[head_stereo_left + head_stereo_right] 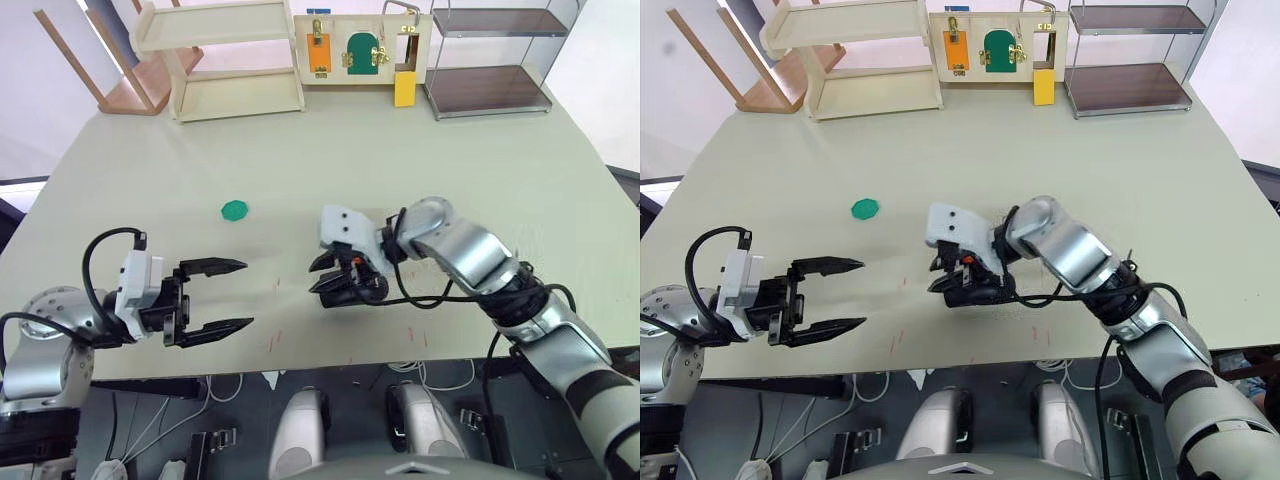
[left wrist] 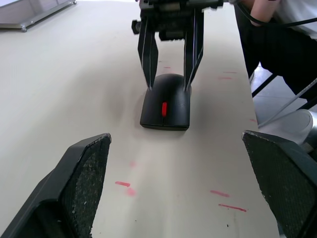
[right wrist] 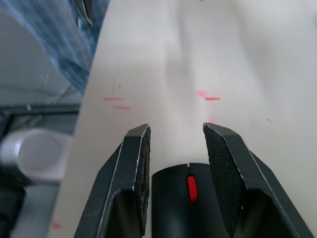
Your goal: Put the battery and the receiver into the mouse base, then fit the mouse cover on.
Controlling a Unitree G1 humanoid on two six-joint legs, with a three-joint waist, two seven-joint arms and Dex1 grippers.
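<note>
The mouse is seen whole on the table, near the front edge and a little right of centre. Its smooth black cover appears to be seated on the base, with the red scroll wheel showing along the top; no seam gap can be made out, though the far side is hidden. No loose battery or receiver is seen on the table, so both are judged to be inside already, and the task is taken to be at or very near its end. What may remain is a final press on the cover.

The right gripper is held above the mouse, the fingers set narrower than the body. They are not squeezing it; whether they are touching it cannot be told for certain.

The left gripper is held at nine o'clock from the mouse, well apart from it, its fingers spread wide and holding nothing, pointed toward the mouse.

Further out, a green disc lies at about ten o'clock from the mouse. Red marks are scattered on the table between the grippers. At twelve o'clock, along the far edge, a wooden rack, a latch board and a shelf are ranged.
</note>
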